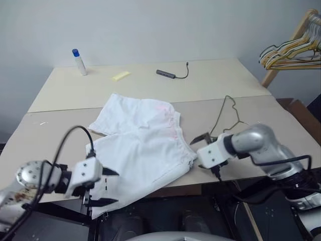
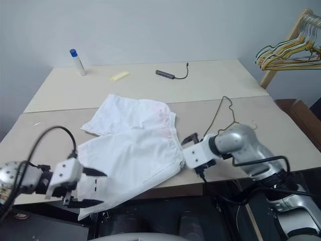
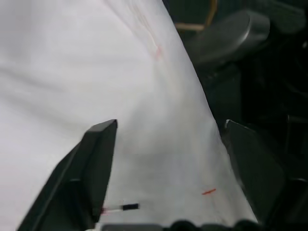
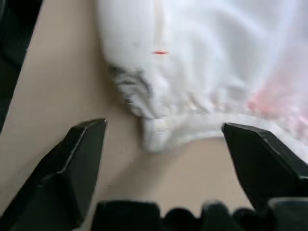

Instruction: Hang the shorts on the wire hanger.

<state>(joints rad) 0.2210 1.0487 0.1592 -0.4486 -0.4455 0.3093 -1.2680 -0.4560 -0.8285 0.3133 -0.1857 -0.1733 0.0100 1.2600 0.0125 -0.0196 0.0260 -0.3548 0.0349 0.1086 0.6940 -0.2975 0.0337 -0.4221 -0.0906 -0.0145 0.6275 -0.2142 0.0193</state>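
The shorts [image 1: 143,150] are lying flat on the beige table [image 1: 210,83], spread between the two grippers, with one leg hem hanging over the near edge. The left gripper [image 1: 108,187] is hovering at that overhanging hem, its two black fingers standing wide apart and gripping nothing; cloth is lying just ahead of and under its tips. The left wrist view is bringing out what the head views leave faint: a tiny red mark [image 3: 208,192] and a short dark mark [image 3: 126,207] on the white fabric close to the fingers.

The right gripper [image 1: 203,143] is sitting just beside the gathered waistband corner, jaws spread fully and empty. Its wrist view is showing the bunched elastic edge [image 4: 159,125] lying between the open fingers without touching either, plus a pink patch [image 4: 274,103] further along the band.

The wire hanger [image 1: 226,116] is resting on the table just beyond the right gripper, its hook pointing to the right. Well beyond both grippers, a white bottle with a blue cap [image 1: 78,62], a yellow slip [image 1: 121,76] and a grey adapter with cable [image 1: 170,74] are lying at the table's far side, and a bunch of hangers [image 1: 293,52] is hanging far off to the right.
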